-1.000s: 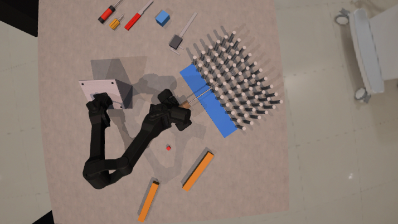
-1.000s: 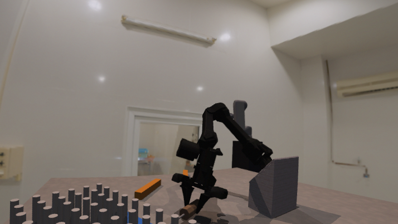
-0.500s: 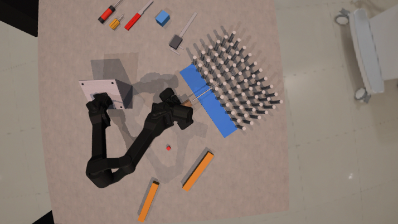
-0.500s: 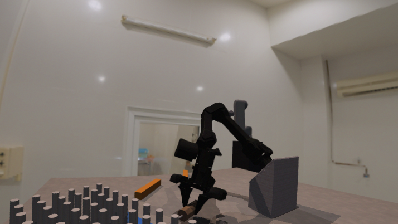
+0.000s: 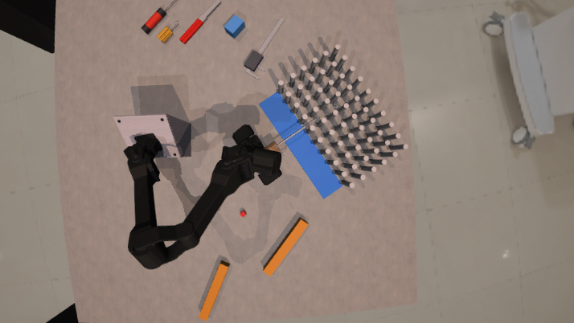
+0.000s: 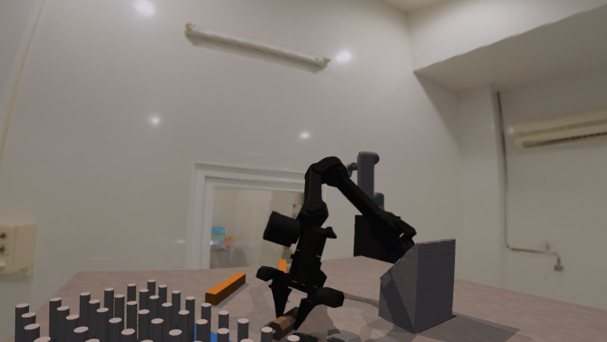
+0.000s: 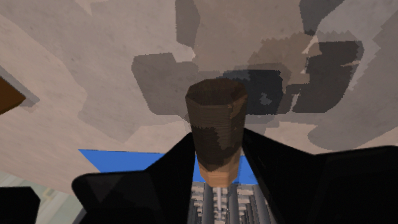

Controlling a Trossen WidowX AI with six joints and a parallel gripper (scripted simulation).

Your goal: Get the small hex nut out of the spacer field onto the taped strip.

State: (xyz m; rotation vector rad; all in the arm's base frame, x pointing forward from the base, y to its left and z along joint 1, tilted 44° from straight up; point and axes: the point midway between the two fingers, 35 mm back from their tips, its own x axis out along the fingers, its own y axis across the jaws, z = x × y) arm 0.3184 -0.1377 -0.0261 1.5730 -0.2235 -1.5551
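Gripping the hook's wooden handle [image 7: 216, 131], the fingers [image 6: 280, 301] should keep its rod [image 5: 299, 131] low and centred between spacers [image 5: 342, 116] (nut unseen), sliding deeper, away from the strip [image 5: 299, 145].

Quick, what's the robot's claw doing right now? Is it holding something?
Gripper: shut on the brown wooden handle of a thin hook tool, whose rod crosses the blue strip into the spacers.

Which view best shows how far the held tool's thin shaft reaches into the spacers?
The top view: the shaft crosses the blue strip and enters the spacer field. The wrist view shows mostly the wooden handle between the gripper fingers, with a short bit of shaft. The exterior view shows only the handle.
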